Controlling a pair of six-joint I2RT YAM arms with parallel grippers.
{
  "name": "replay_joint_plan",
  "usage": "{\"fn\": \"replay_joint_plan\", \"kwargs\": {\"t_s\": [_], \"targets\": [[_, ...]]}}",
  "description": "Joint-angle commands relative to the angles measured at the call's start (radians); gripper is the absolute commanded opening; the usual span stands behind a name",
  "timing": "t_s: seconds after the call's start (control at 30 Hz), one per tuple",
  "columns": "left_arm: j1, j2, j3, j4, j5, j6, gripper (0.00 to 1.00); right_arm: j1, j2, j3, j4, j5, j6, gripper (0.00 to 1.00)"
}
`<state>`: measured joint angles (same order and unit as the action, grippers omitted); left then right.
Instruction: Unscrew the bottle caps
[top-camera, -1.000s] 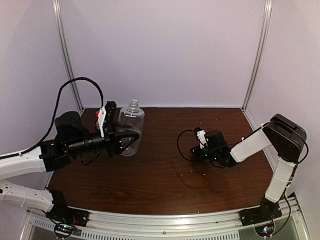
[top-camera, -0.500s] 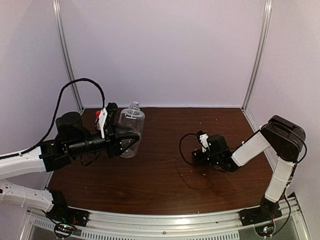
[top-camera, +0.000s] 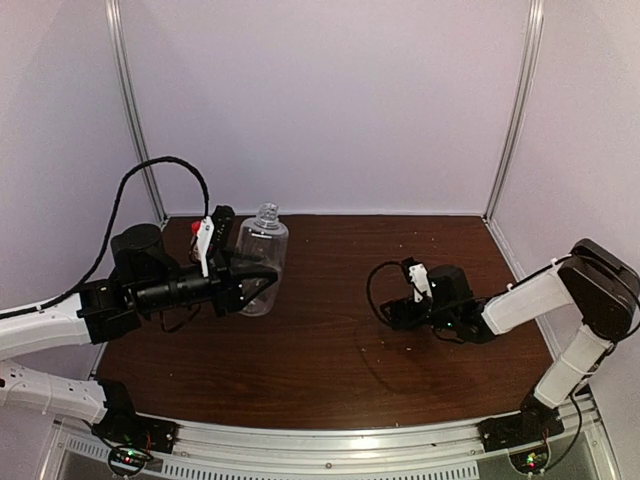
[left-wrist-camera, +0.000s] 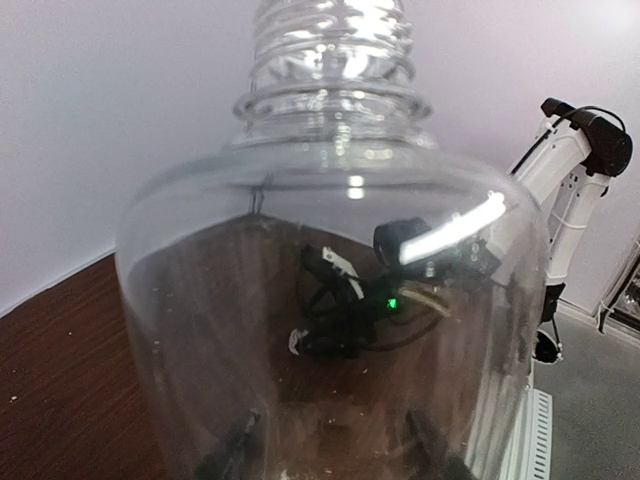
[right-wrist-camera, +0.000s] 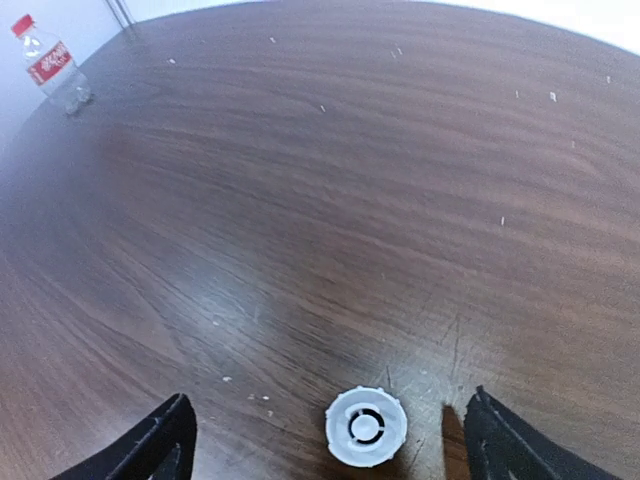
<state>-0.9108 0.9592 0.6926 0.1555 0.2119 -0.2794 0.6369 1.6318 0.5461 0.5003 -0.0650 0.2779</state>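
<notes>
My left gripper is shut on the wide clear bottle, which is held upright in the air above the left of the table with its threaded neck bare. Its fingers show dimly through the bottle's wall. The white cap lies on the table with its hollow side up. It sits between the wide-open jaws of my right gripper, touching neither finger. From above, my right gripper is low over the table's right half. The small bottle, red-labelled with its red cap on, stands at the far left corner.
The brown wooden table is flecked with white crumbs. Pale walls with metal posts close in the back and sides. A metal rail runs along the near edge. The right arm shows beside and through the wide bottle.
My right gripper has opened and let go of the white cap, which now lies on the table. The right arm has drawn a little to the right. The left arm and its bottle have not moved.
</notes>
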Motion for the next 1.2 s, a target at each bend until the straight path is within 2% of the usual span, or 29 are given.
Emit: {"fn": "replay_joint_plan", "kwargs": {"t_s": [0.0, 0.13, 0.27, 0.47, 0.87, 1.17], "targets": [[0.006, -0.002, -0.004, 0.053, -0.014, -0.003, 0.36, 0.014, -0.171, 0.004, -0.102, -0.070, 0.017, 0.99], [0.006, 0.013, -0.023, 0.089, 0.001, -0.003, 0.37, 0.066, -0.320, 0.083, -0.275, -0.110, -0.009, 1.00], [0.006, 0.044, -0.019, 0.114, 0.053, 0.007, 0.39, 0.120, -0.421, 0.214, -0.391, -0.258, -0.014, 1.00], [0.006, 0.070, -0.022, 0.166, 0.140, 0.009, 0.40, 0.199, -0.484, 0.390, -0.402, -0.400, 0.035, 1.00], [0.006, 0.097, -0.024, 0.238, 0.296, 0.036, 0.44, 0.291, -0.277, 0.732, -0.471, -0.499, 0.069, 1.00], [0.006, 0.112, -0.015, 0.266, 0.314, 0.027, 0.44, 0.340, -0.160, 0.890, -0.565, -0.525, -0.002, 0.84]]}}
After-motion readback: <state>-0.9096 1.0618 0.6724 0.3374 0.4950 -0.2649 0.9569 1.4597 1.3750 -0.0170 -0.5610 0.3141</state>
